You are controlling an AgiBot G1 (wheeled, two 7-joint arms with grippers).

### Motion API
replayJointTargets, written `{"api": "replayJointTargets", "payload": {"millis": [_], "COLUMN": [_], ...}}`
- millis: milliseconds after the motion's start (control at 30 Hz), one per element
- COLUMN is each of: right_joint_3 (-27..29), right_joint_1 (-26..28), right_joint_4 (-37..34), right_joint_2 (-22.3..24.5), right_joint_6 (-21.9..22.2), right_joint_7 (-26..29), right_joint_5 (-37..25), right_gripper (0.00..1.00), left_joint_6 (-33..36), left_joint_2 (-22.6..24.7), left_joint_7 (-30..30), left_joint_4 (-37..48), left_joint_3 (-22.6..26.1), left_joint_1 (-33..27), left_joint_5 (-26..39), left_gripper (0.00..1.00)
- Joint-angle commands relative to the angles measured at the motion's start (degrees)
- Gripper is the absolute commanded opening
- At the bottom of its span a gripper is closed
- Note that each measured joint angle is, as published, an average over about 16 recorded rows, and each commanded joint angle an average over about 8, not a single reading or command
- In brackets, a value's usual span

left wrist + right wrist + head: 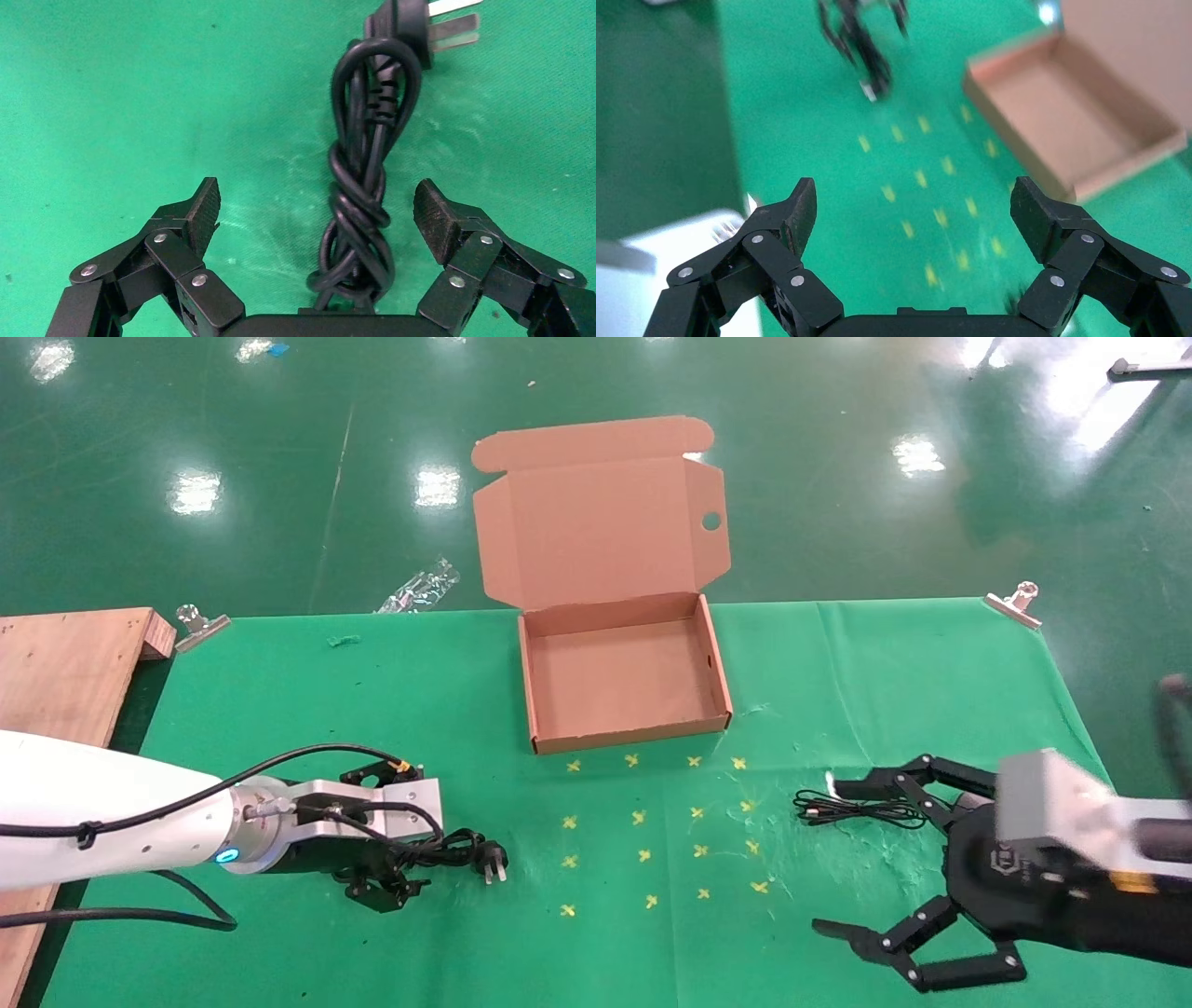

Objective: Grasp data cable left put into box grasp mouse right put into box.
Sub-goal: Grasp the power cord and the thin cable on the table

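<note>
no readable words or numbers anywhere. the only signs are small yellow cross marks (pixel 643 854) laid in rows on the green table cloth (pixel 279 710), just in front of the box (pixel 624 672). a pale emblem sits on the right gripper (pixel 829 859) body, too blurred to read.

An industrial lab: glossy green floor (pixel 279 449), clamped green cloth (pixel 931 710).
</note>
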Motion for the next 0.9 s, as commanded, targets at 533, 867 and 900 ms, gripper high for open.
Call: {"api": "replayJointTargets", "payload": {"millis": [533,867,900], "right_joint_3": [-12.3,-14.3,-14.3], "right_joint_1": [15.0,21.3,21.7], "right_joint_4": [-20.2,-36.1,-37.3], "right_joint_2": [-14.9,-20.7,-21.1], "right_joint_6": [4.0,6.6,7.0], "right_joint_7": [-2.4,-7.7,-7.9], "right_joint_5": [-30.9,-35.7,-36.0], "right_gripper": [1.00,1.00,1.00], "left_joint_6": [0.1,0.1,0.1], "left_joint_2": [0.0,0.0,0.0], "left_joint_7": [0.1,0.1,0.1], "left_joint_4": [0.1,0.1,0.1], "left_joint_3": [0.0,0.0,0.0], "left_joint_1": [-0.1,-0.1,-0.1], "left_joint_5": [-0.1,-0.1,-0.1], "left_gripper": [1.00,1.00,0.94]}}
